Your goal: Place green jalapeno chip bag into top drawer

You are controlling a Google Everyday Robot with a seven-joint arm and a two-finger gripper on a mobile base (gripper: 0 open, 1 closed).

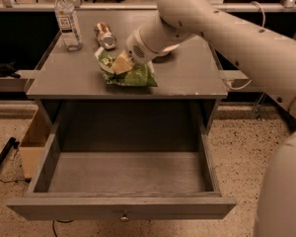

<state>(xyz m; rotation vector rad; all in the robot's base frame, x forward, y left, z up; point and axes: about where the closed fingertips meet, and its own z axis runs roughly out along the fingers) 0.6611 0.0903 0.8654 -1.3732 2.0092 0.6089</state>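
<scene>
Grey surface (64,75), bottle (68,21) and can (105,35) at back | chip bag (133,75) held just above it near front edge, long axis 9-to-3 | hand (121,63) down on its 10 o'clock corner, gripping it | open drawer (64,207) at 6.

Dim, warm light is falling from above, lighting the pale arm (227,28) most and leaving the table (187,78) muted. The gripper (121,63), down at the green jalapeno chip bag (135,75), is sitting in softer light. The back of the top drawer (123,207) is sinking into shade.
</scene>
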